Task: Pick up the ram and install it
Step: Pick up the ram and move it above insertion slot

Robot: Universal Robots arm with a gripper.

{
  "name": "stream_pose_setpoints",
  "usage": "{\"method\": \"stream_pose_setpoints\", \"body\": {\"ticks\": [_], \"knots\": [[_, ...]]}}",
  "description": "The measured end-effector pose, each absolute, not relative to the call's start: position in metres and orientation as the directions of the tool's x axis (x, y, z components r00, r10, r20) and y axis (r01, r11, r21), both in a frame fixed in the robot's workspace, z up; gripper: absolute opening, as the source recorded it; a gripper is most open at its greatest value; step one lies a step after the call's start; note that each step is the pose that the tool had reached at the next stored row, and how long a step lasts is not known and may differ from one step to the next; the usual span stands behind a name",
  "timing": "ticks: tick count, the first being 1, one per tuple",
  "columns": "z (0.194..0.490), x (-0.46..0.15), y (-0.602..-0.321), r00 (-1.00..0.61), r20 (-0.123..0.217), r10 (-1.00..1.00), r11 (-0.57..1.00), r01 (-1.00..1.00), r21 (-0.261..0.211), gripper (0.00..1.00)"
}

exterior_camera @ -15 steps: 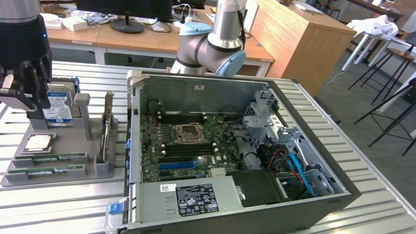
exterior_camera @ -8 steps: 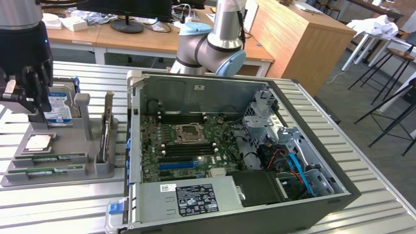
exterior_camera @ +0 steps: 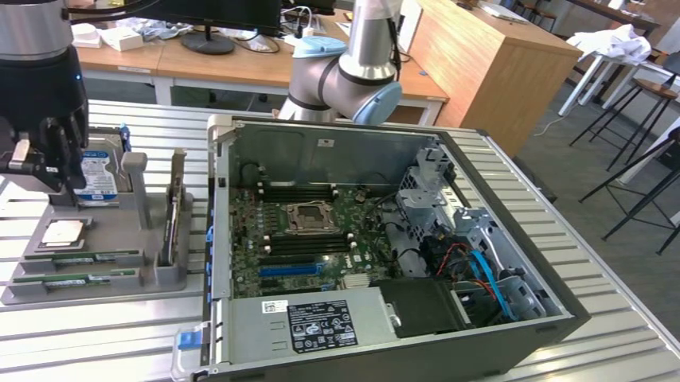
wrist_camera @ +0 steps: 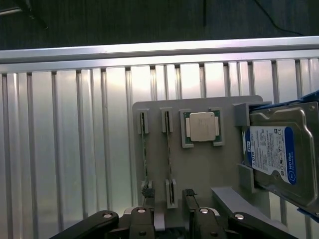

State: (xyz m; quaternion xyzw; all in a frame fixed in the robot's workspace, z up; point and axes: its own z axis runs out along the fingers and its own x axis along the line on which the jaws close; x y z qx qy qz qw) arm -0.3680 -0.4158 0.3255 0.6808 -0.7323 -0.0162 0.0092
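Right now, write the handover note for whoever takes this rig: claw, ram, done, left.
Claw: open, empty, low over one end of the grey holder.
Ram: two ram sticks stand on edge in the holder's slots, beside the processor and hard drive.
Computer case: open on the table; the motherboard memory slots look empty.
Done: nothing picked up.
Left: the pick-up and the install.

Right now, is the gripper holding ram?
No, the gripper is open and empty, and two ram sticks sit in slots of the tray.
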Motion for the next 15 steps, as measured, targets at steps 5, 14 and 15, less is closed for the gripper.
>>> {"method": "stream_pose_setpoints", "body": {"ticks": [5, 14, 15], "knots": [[0.320, -0.368, -0.416, -0.073, -0.009, -0.997, 0.073, -0.997, 0.036, 0.36], [0.312, -0.368, -0.416, -0.073, -0.009, -0.997, 0.073, -0.997, 0.036, 0.36], [0.311, -0.368, -0.416, -0.073, -0.009, -0.997, 0.073, -0.997, 0.036, 0.36]]}}
